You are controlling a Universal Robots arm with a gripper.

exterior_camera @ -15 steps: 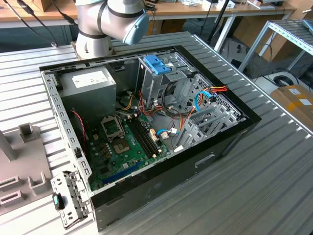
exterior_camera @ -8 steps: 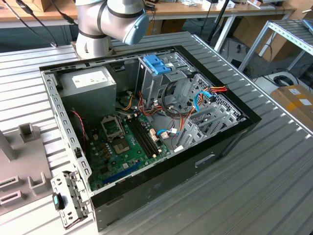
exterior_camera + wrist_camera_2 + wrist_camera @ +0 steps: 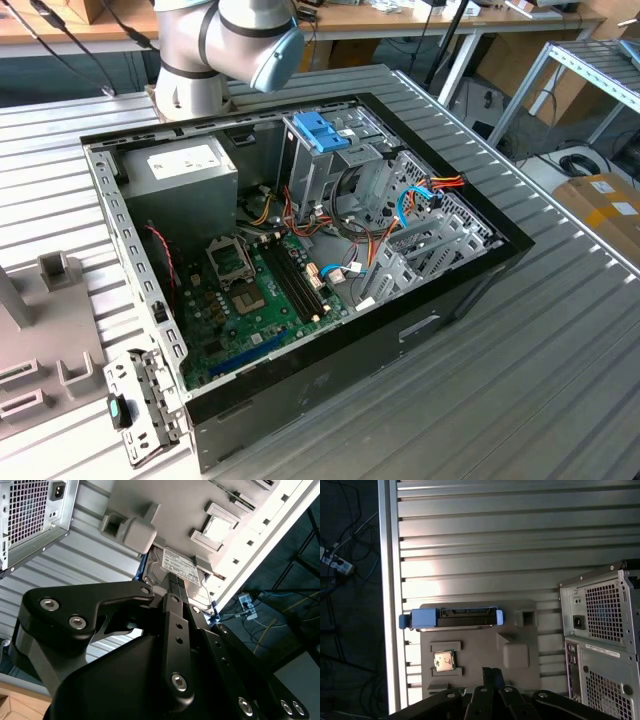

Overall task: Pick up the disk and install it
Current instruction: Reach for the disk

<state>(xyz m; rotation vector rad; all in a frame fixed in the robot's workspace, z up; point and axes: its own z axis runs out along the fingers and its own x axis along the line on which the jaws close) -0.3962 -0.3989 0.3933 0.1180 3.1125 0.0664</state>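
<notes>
Jaws: those of the gripper (image 3: pixel 490 673) seem to be shut, tip against tip, with nothing held between them, though they are hard to see.
Gripper place: over the grey tray (image 3: pixel 520 630), near the disk (image 3: pixel 452 617) but not touching it.
Disk: it stands on its long edge in a slot of the grey tray, with a blue rail at each end. In the second wrist view the disk (image 3: pixel 181 566) shows its white label past the black gripper parts.
Chip: a small square chip (image 3: pixel 444 661) lies flat in a pocket of the tray, just beside the disk.
Tray place: the grey tray (image 3: pixel 40 340) lies on the ridged metal table (image 3: pixel 540 400), at the exterior view's left of the computer case (image 3: pixel 330 395).
Case: it is open on top, with boards and wires showing. Its back end with the vent holes (image 3: pixel 602 615) is near the tray.
Blue latch (image 3: pixel 322 130): on top of the metal cage at the far side of the case.
Power box (image 3: pixel 185 170): grey with a white label, in the far left corner of the case.
Arm (image 3: pixel 225 40): its base stands on the table just behind the case.
</notes>
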